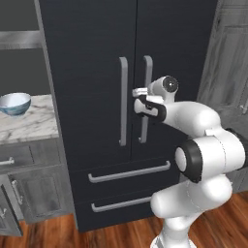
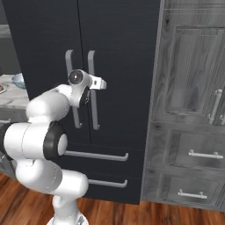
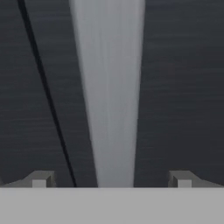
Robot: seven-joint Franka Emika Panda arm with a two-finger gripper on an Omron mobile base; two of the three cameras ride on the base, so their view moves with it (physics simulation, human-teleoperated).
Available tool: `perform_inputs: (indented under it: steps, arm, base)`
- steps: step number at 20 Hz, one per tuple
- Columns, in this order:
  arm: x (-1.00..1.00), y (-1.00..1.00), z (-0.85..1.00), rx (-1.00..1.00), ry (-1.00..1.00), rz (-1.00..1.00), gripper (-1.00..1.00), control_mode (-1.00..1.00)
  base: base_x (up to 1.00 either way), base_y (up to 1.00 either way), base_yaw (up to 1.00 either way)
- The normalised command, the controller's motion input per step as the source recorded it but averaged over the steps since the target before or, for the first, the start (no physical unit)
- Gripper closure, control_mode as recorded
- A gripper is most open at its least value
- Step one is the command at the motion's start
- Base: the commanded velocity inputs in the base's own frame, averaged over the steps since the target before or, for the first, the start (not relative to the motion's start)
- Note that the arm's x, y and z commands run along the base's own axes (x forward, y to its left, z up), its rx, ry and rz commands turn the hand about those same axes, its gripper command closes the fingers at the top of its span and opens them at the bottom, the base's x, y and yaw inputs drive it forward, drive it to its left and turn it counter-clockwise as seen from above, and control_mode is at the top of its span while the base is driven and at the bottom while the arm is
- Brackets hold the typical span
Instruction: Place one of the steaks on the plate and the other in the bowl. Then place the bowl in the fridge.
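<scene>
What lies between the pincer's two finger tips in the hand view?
In the hand view, the fridge's grey bar handle runs up between the two open finger tips of the pincer, with the black fridge door behind it.

Reddish-brown wood plank floor (image 1: 58,232) runs along the bottom. Grey wood-grain cabinets (image 2: 193,110) with pale bar handles stand at the right, a tall panelled door above two drawers (image 2: 200,154). At the left, a white marble tabletop (image 1: 29,123) tops more grey cabinet fronts (image 1: 34,186)
</scene>
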Motion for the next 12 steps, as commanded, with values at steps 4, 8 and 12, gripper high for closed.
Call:
perform_inputs:
  steps: [4,8,12]
  arm:
    - [0.43,0.00,-0.07,0.00,0.00,0.00,-1.00,-1.00]
    - [0.40,0.00,-0.09,0.00,0.00,0.00,-1.00,-1.00]
    - [0.32,0.00,-0.08,0.00,0.00,0.00,-1.00,-1.00]
  base:
    - [0.00,0.00,0.00]
    - [0.00,0.00,0.00]
    - [0.00,0.00,0.00]
